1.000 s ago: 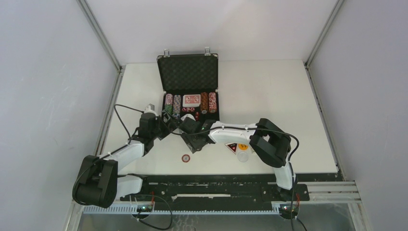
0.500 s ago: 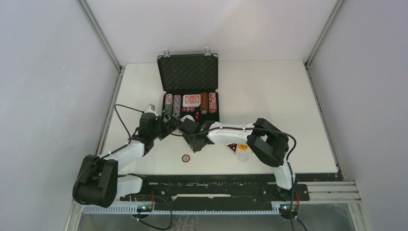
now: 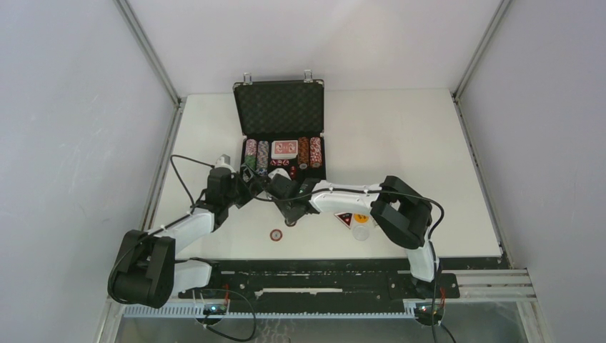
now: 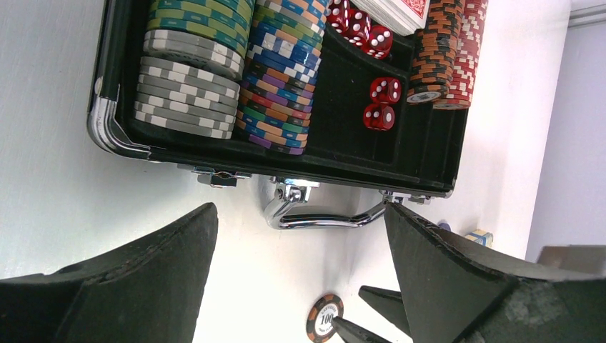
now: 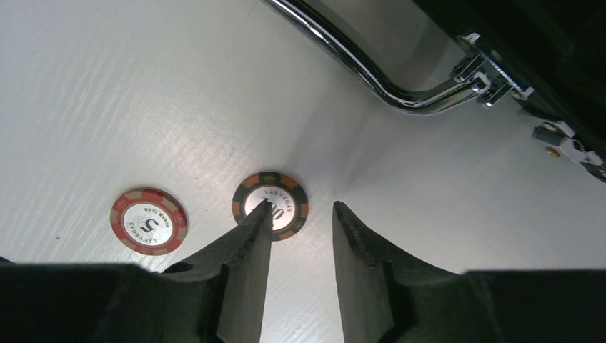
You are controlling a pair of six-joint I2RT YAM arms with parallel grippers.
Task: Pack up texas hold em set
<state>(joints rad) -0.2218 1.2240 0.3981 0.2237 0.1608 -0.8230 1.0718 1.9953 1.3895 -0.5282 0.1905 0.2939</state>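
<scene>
The black silver-edged case (image 3: 279, 107) lies open at the back of the table, with rows of striped chips (image 4: 193, 68), red dice (image 4: 379, 103) and a red card deck (image 3: 284, 148) inside. In front of its metal handle (image 4: 325, 218) a black-and-orange 100 chip (image 5: 279, 204) lies flat on the table. My right gripper (image 5: 300, 207) hovers just over it, jaws partly apart and empty, the left fingertip (image 5: 259, 214) above the chip's face. A red 5 chip (image 5: 148, 221) lies beside it. My left gripper (image 4: 299, 214) stands wide open and empty, facing the handle.
A red triangular piece (image 3: 344, 219), a yellow round button (image 3: 361, 217) and a small clear cup (image 3: 361, 232) lie under my right forearm. Both wrists crowd together in front of the case. White walls and metal posts enclose the table.
The right gripper's jaws have come closer together over the 100 chip, and the right arm shifted slightly. The left arm has not moved.
</scene>
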